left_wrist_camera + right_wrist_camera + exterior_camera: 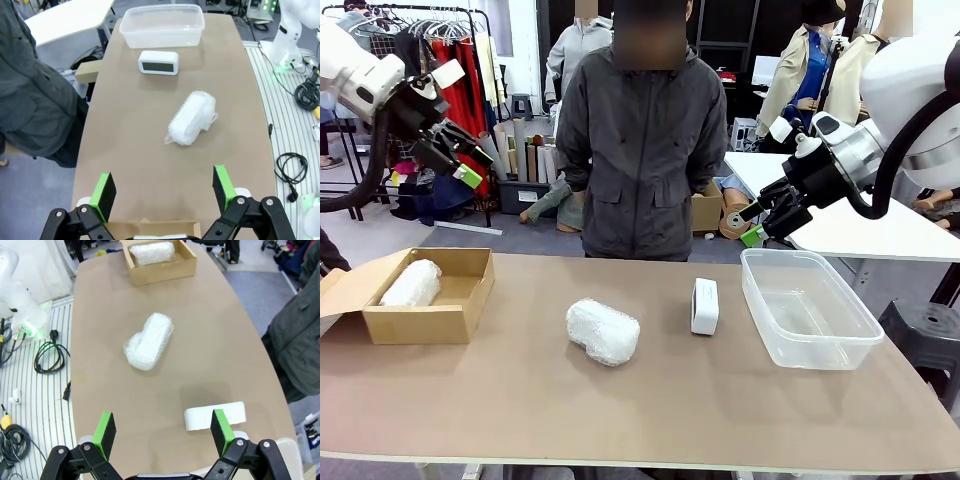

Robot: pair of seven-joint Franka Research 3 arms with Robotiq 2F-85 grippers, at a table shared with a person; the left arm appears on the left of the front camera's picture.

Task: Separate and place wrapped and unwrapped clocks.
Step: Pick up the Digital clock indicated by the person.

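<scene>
We can read no text, label, brand or number anywhere. The small white rounded-rectangular plastic clock (158,62) shows its greyish display in the left wrist view, but any digits on it are too small and faint for us to tell. The brown cardboard box (415,325) shows us plain, unprinted walls.

Brown tabletop (620,410) spanned foreground. Grey floor (410,232) lay beyond it. Clothes rack (440,20) with red garments stood far left, cardboard tubes (525,150) upright near it. White table (860,230) stood at right, black stool (925,335) in front of it. Ribbed pale floor mat (290,130) ran along tabletop's side, black cables (306,94) coiled on it. Light was even, indoor.
</scene>
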